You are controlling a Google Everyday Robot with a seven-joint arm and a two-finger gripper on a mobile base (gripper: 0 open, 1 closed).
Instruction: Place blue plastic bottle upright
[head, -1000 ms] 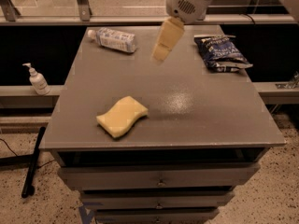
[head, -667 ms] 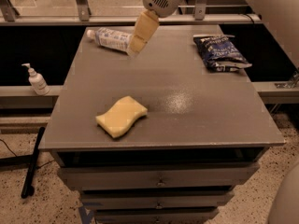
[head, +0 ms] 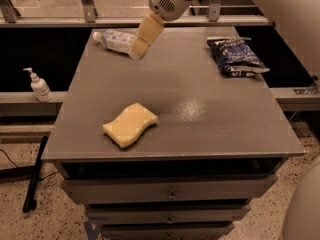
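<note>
Right now the robot's tan, wedge-shaped gripper (head: pixel 136 52) hangs over the far-left part of the grey rectangular tabletop (head: pixel 210 119). It slants down and to the left from a white rounded wrist housing (head: pixel 167 1). Open or closed: can't tell, since it reads as one solid tan shape w/ no gap visible. It holds nothing I can make out. Its tip overlaps the base end of the clear ribbed plastic water bottle w/ white cap and pale blue-and-white label (head: pixel 114 40). Actual contact vs. just passing in front of it: can't tell.

The bottle lies on its side, not upright, near the table's far edge, immediately left of the gripper tip. Its long axis runs approx. left-right, slightly skewed. The cap end points left and a bit farther back; the base end points right, toward the gripper.

Well apart from the gripper tip, toward the front edge, a yellow wavy-edged sponge (head: pixel 130 125) lies flat, clear of other items. Far right of the gripper, near the table's far-right corner, sits a dark blue crinkled snack bag (head: pixel 235 57). Off the table, down-left of the gripper, a small white pump-dispenser bottle (head: pixel 39 87) stands upright on a ledge.
</note>
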